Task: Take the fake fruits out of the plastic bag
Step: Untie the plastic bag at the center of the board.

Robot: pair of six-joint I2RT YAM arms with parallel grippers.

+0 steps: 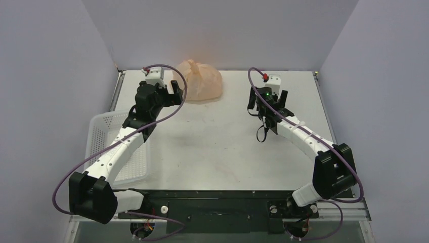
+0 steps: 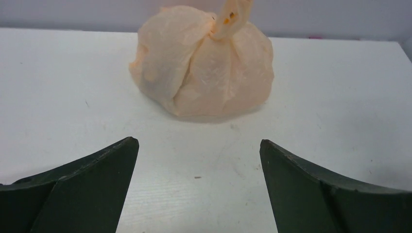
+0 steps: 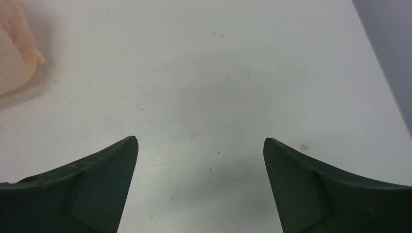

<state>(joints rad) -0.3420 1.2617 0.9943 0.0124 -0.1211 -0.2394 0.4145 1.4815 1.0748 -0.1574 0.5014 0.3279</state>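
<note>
The table (image 1: 217, 152) has a basket (image 1: 103, 124) at its left edge and the bag (image 1: 200, 81) at the far edge, left of centre. The bag is gathered into a closed bundle with its neck (image 2: 226, 19) twisted upward. My left gripper (image 2: 197, 141) sits just in front of the bag, jaws wide apart and holding nothing. My right gripper (image 3: 199, 140) is equally wide and empty over bare table near the far right, well apart from the bag. I see no fruits and take them to be hidden inside.

As I judge the risks:
- With one gripper, the light bundle would simply slide toward the far edge or lift whole.
- Pinching the body could clamp a fruit through the film.
- Hard pulling at the neck could tear the thin plastic and scatter the fruits.
</note>
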